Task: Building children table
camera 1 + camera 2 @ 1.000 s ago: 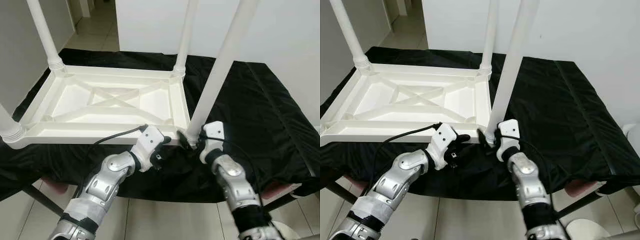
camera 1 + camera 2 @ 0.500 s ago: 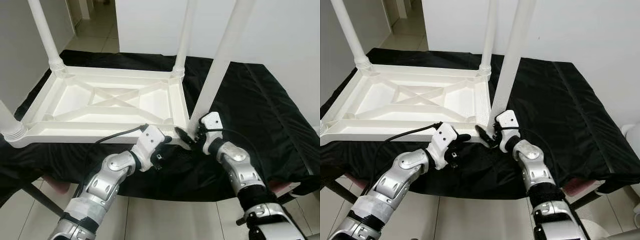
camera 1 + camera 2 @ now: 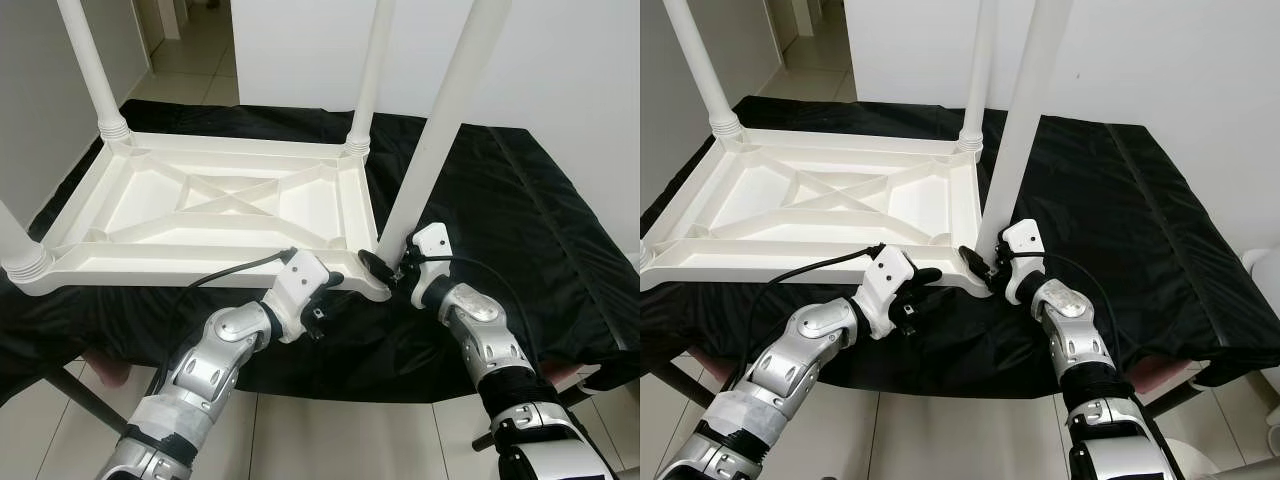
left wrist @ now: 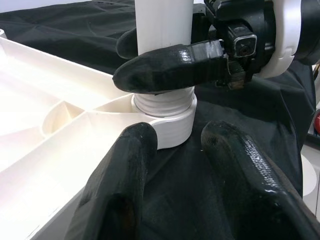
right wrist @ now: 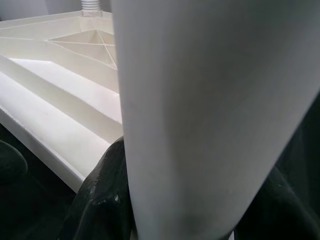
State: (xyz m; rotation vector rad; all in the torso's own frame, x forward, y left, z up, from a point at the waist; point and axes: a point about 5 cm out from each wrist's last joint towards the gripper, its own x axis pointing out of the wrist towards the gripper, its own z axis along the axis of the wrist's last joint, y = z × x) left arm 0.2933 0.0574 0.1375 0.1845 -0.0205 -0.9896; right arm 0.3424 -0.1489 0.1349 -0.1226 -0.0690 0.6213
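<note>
The white plastic children table (image 3: 215,210) lies upside down on a black cloth (image 3: 520,210) covering the tabletop, underside w/ cross ribs facing up. Three legs stand upright in corner sockets: far-left leg (image 3: 92,70), far-right leg (image 3: 371,75), near-left leg (image 3: 15,245). The fourth, near-right leg (image 3: 440,125), stands in the near-right corner socket (image 4: 167,117) and leans slightly to the robot's right; its threaded end shows just above the socket collar in the left wrist view.

Right gripper (image 3: 385,268): at the base of the near-right leg, fingers pinching the leg from both sides just above the socket. One finger (image 4: 170,67) wraps across the leg's front in the left wrist view; in the right wrist view the leg sits between the two black fingers.

Left gripper (image 3: 335,285): below the table's near edge, just beside the same corner, over the black cloth. Fingers spread apart, nothing between them; the socket is close in front.

Light tiled floor (image 3: 330,440) below the tabletop edge.
</note>
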